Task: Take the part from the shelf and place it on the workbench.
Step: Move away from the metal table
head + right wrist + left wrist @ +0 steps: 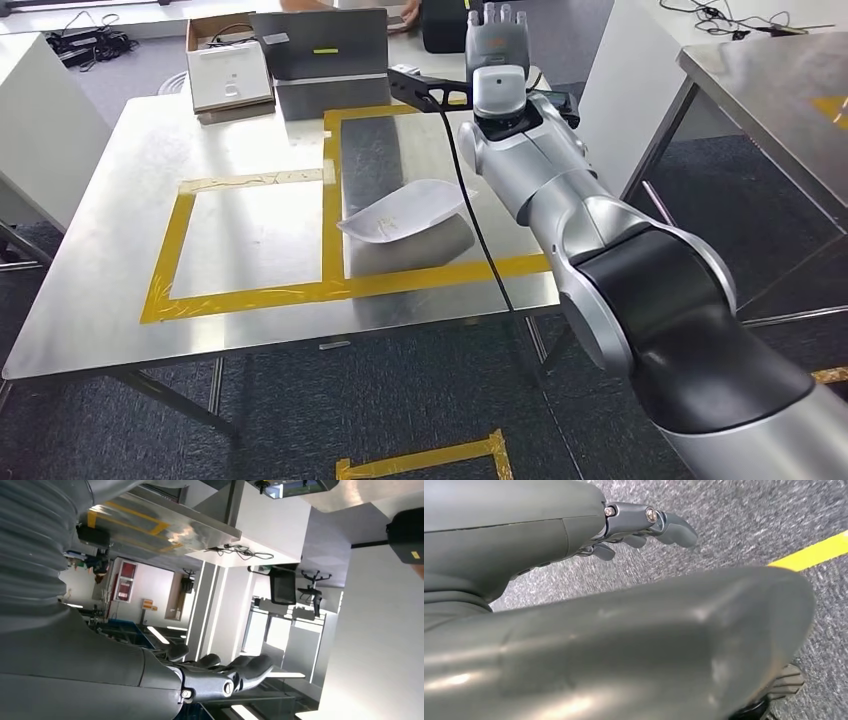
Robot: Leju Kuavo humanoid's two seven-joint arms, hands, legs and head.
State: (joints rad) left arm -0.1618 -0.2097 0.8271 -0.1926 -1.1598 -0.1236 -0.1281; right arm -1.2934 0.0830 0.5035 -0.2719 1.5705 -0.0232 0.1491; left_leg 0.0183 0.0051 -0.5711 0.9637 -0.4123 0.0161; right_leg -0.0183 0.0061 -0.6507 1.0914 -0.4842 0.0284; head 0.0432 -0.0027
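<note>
**Head view: part is down on the bench, right hand raised with nothing in it**

Head view has the white curved part lying on the steel bench, inside the right-hand yellow tape box. One end laps over the tape line and the part looks tilted, propped on its own curve. That is the worry: it could rock or slide if the bench is bumped.

Up goes the right hand, well clear above the far side of the bench, fingers extended and lying close together, gripping nothing. The black cable running along the arm hangs right across the part's end; a careless swing back could drag it over the part and flick it out of place.

Left hand hangs down over the carpet, fingers loosely curled in, holding nothing.

Around the far edge sit a grey bin and an open cardboard box; the black bracket at the raised wrist is the robot's own camera mount. A person's hand rests beyond the bench.
</note>
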